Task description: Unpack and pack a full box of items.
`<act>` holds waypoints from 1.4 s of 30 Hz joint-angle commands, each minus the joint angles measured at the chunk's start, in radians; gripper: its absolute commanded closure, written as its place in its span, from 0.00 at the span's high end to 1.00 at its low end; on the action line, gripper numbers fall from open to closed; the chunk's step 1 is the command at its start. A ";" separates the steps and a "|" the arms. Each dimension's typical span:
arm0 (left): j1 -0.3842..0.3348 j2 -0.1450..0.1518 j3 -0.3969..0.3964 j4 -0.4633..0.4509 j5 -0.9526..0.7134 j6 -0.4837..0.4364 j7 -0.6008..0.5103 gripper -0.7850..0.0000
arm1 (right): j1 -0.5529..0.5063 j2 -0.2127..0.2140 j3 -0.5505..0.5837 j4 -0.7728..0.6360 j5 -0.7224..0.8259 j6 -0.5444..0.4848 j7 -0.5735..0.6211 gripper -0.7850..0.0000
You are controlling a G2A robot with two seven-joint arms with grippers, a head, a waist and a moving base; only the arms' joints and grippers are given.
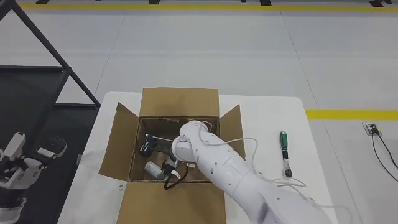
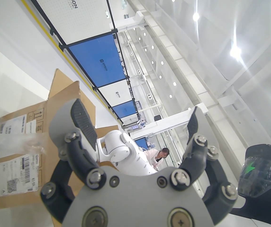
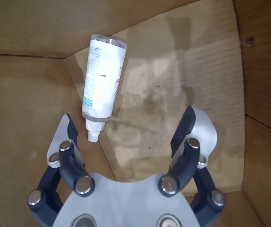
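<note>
A white surface (image 1: 261, 118) carries an open cardboard box (image 1: 180, 102) with its flaps spread. Your right arm (image 1: 217, 168) is down inside it. A ratchet wrench lies on the surface, well apart from the box. The left fingers (image 2: 83, 119) hang beside the surface, spread wide and holding nothing. The right fingers (image 3: 185, 124) are spread wide and empty over the box floor. Just beside one of them, a small white plastic bottle (image 3: 103, 79) lies on its side by a box wall, its nozzle (image 3: 92, 138) towards the fingers. It looks light, stiff and smooth, and is likely to roll. Take it across the labelled middle, not the narrow nozzle.
</note>
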 commanded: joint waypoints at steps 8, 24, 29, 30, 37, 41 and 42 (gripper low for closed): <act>0.011 -0.006 0.021 -0.019 0.018 -0.016 0.045 1.00 | -0.023 -0.039 -0.012 0.042 -0.044 -0.024 -0.051 1.00; 0.026 -0.011 -0.001 -0.019 0.004 -0.036 0.060 1.00 | -0.032 -0.093 -0.010 0.107 -0.137 0.221 -0.120 1.00; 0.029 -0.013 -0.004 -0.021 0.004 -0.042 0.058 1.00 | -0.030 -0.090 0.000 0.100 -0.153 0.217 -0.153 1.00; 0.030 -0.013 -0.004 -0.021 0.003 -0.043 0.058 1.00 | -0.030 -0.089 -0.001 0.096 -0.161 0.200 -0.150 1.00; 0.042 -0.016 -0.013 -0.023 -0.001 -0.056 0.058 1.00 | -0.036 -0.093 -0.004 0.076 -0.189 0.135 -0.071 1.00; 0.051 -0.018 -0.023 -0.023 -0.009 -0.062 0.057 1.00 | -0.035 -0.098 0.001 0.086 -0.196 0.114 -0.057 0.30; 0.053 -0.019 -0.024 -0.024 -0.010 -0.063 0.057 1.00 | -0.034 -0.099 0.002 0.089 -0.197 0.111 -0.057 0.00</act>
